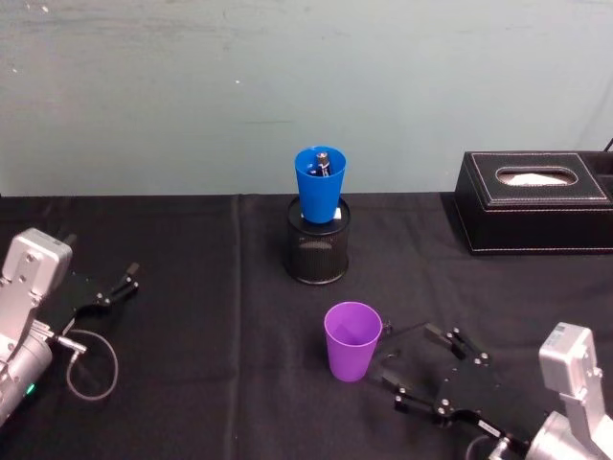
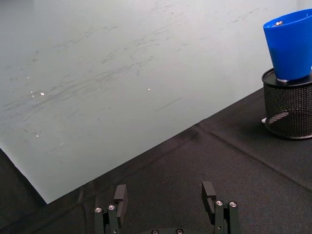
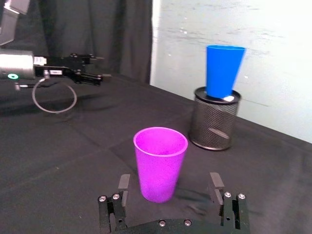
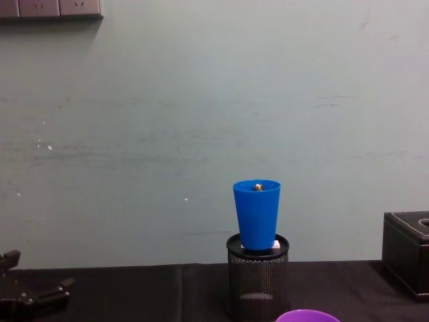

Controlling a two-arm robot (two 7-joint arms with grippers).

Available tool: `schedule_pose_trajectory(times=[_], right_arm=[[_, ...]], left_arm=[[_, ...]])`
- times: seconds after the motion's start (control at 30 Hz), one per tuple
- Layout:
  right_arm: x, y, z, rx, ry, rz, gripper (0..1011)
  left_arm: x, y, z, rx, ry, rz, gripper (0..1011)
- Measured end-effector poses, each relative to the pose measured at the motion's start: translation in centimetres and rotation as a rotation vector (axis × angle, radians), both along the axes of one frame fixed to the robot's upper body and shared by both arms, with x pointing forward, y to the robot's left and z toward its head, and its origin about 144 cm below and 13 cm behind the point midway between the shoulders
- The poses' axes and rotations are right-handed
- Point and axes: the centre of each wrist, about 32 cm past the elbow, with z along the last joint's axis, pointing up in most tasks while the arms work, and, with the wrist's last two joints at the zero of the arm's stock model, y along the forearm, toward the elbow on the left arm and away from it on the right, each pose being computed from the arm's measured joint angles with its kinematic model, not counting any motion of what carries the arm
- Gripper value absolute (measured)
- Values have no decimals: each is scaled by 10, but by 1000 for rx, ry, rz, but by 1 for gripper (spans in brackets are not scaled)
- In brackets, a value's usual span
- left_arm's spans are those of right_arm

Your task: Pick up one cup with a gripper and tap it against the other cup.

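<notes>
purple cup [image 4: 307, 315] mostly below chest view's edge

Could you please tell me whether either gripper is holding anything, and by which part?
Nothing is held. The right gripper faces the purple cup with jaws open, not closed on it; the left gripper is open, far to the left.
</notes>
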Motion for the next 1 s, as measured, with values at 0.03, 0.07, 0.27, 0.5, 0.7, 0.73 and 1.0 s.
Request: schedule_pose_trajectory(times=[0.03, 0.07, 0.27, 0.5, 0.7, 0.73, 1.0], right_arm=[[3, 3, -1, 1, 1, 13, 1002], [5, 4, -1, 1, 1, 18, 1002], [20, 15, -1, 2, 4, 43, 1002], [38, 23, -1, 8, 16, 56, 1002], [50, 29, -2, 13, 27, 72, 1002], [52, 30, -2, 14, 28, 75, 1002], [58, 38, -7, 30, 47, 90, 1002]], left_arm=[[0, 0, 0, 0, 0, 0, 1000], [0, 0, 0, 0, 0, 0, 1000], [0, 0, 0, 0, 0, 0, 1000], [0, 0, 0, 0, 0, 0, 1000], [0, 0, 0, 0, 0, 0, 1000], [0, 0, 0, 0, 0, 0, 1000], [0, 0, 0, 0, 0, 0, 1000]])
